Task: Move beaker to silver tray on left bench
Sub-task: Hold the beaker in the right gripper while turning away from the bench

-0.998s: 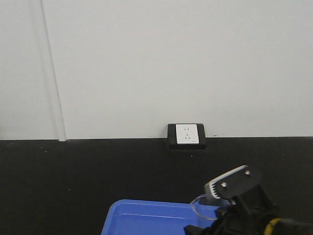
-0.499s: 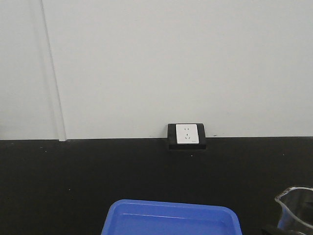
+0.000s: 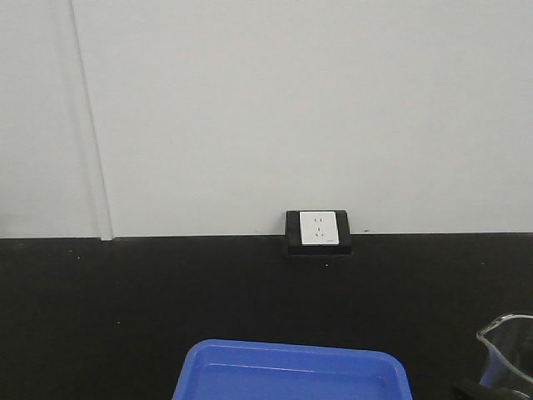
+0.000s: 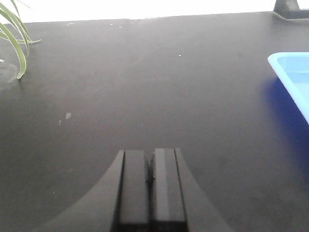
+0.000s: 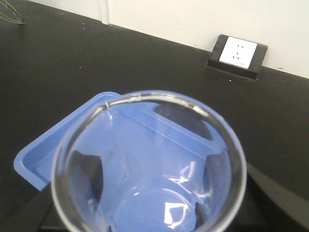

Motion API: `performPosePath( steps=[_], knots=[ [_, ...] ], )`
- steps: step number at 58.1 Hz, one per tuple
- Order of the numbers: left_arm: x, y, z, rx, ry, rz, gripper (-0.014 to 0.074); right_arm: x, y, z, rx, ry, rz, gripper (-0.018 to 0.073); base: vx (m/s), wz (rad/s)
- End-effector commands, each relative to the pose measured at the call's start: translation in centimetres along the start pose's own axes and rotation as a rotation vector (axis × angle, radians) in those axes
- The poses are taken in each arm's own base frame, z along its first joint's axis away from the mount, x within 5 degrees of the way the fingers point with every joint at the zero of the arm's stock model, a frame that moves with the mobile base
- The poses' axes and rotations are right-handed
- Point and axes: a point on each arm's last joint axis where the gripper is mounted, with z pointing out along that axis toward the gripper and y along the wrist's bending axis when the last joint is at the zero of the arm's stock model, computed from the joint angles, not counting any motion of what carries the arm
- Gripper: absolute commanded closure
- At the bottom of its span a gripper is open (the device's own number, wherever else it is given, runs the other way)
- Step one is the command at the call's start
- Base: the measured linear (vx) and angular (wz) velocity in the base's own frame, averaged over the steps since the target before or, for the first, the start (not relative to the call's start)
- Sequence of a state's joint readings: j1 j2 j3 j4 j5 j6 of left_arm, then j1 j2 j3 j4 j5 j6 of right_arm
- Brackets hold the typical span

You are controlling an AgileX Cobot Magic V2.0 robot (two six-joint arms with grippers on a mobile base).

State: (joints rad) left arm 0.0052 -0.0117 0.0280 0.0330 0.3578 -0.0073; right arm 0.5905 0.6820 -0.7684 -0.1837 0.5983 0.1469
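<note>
The left gripper [image 4: 150, 186] is clenched on nothing. Its two fingers [image 4: 134, 188] lie flat together with only a thin seam between them, above the black worktop [image 4: 145, 87]. To its right a corner of the blue tray [image 4: 294, 72] enters the left wrist view. At the far left a few green leaves [image 4: 17, 43] droop over the worktop.

The right gripper [image 5: 153, 180] grasps the beaker [image 5: 149, 159]. In the right wrist view the beaker fills the lower half of the frame, seen down its mouth. The flared rim shows as a bright ring, with the spout at upper left. Two dark pads [image 5: 91, 178] show through the glass, one on each side of the body and set against its wall. The glass is clear and holds nothing. The blue tray shows through it and beyond it, one tray corner reaching out to the left of the rim. Whether the beaker's base rests on anything cannot be told.

In the front view the beaker sits at the lower right edge, cut off by the frame, with a dark bit of the gripper at its foot. It is to the right of the blue tray, with a strip of worktop between them.

Farther back the worktop runs to a socket [image 3: 317, 229] at its rear edge, set against the plain white wall [image 3: 291, 108].
</note>
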Motion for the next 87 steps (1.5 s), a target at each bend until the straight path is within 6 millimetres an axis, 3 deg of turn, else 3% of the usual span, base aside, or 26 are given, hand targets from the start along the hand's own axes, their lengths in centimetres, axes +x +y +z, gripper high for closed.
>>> performPosePath(
  steps=[1,43,87],
  knots=[
    [0.11,-0.06,0.18,0.007,-0.067,-0.002,0.0595,-1.53,-0.14,-0.50,0.007,-0.111,-0.019,0.0567,0.00,0.00],
    [0.11,-0.06,0.18,0.007,-0.067,-0.002,0.0595,-1.53,-0.14,-0.50,0.007,-0.111,-0.020,0.0567,-0.05,0.03],
    [0.11,-0.06,0.18,0.007,-0.067,-0.002,0.0595,-1.53,-0.14,-0.50,0.007,-0.111,-0.020,0.0567,-0.27,0.06]
  ],
)
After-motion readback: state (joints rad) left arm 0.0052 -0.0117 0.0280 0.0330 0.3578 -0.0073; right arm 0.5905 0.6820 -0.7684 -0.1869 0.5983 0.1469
